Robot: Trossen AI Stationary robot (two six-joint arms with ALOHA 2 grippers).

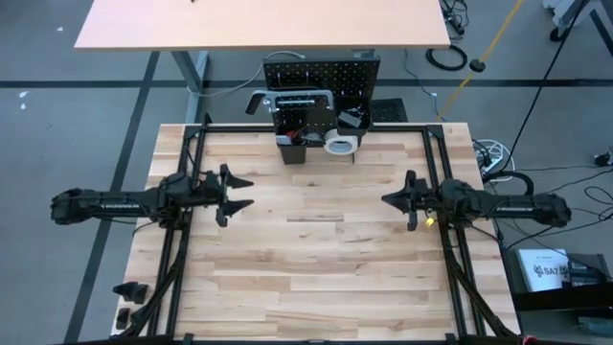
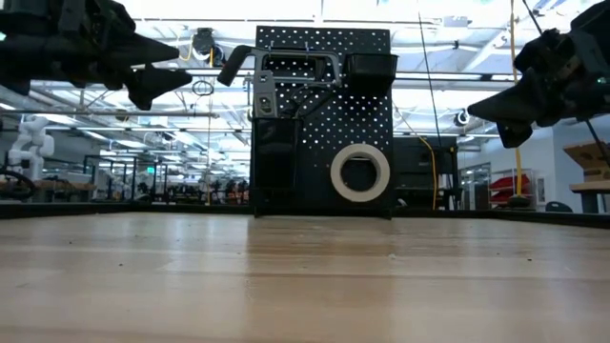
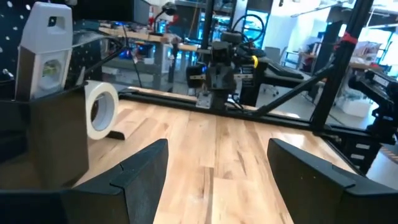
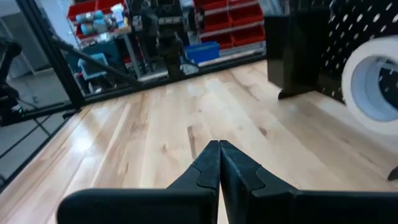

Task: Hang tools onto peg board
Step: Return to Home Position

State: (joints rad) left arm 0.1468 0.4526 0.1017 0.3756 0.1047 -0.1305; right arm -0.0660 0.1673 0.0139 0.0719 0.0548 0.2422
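The upper part of the peg board (image 2: 324, 114) is hard to read: dark tools are lost against the black panel, and only a grey hacksaw across the top can be made out. The board is stood upright at the far edge of the table (image 1: 316, 278), midway between the arms. The white tape roll (image 2: 360, 172) is hung low on its front, beside a black bin (image 2: 276, 176). In the right wrist view the roll is cut off by the picture's edge, and in the left wrist view its rim is partly hidden by the bin. The left gripper (image 1: 251, 192) is held above the table's left side, fingers spread wide. The right gripper (image 1: 386, 199) is held above the right side, fingers pressed together. Both are well apart from the board. A second tan table (image 1: 259, 24) is seen beyond it
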